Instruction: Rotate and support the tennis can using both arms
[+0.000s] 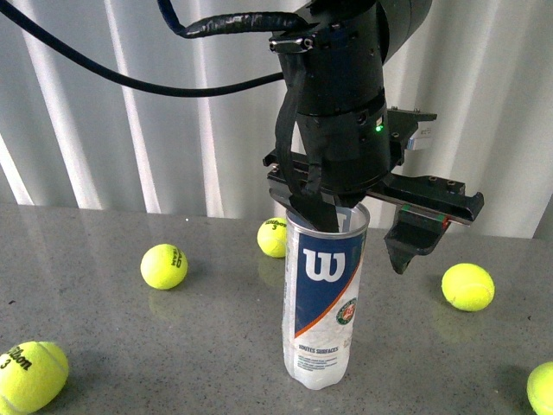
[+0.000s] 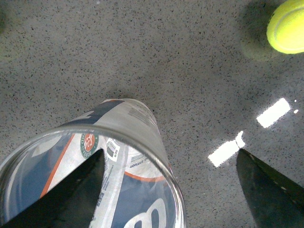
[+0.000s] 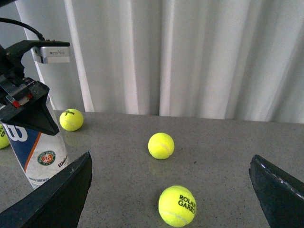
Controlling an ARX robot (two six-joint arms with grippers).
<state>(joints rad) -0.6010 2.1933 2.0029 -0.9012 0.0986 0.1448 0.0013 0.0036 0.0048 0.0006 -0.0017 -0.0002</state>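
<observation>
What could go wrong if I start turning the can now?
1. The left gripper is open, with one finger inside the mouth of the tennis can and the other well outside. A sideways move could tip the upright can.
2. The right gripper is open and apart from the can, so nothing braces it.
3. A tennis ball lies close behind the can and could get knocked.

we are seeing the tennis can [image 1: 321, 298] standing upright at the lower centre of the front view, clear-walled, its blue-and-white label with white w, orange stripe and round emblem facing us. the left arm [image 1: 337, 78] is hanging down from the top centre. the left gripper [image 1: 363, 232] is straddling the can's rim, spread wide, one finger reaching inside and the other sitting outside to the right. the right gripper [image 3: 170, 159] is gaping wide, apart from the can.
</observation>
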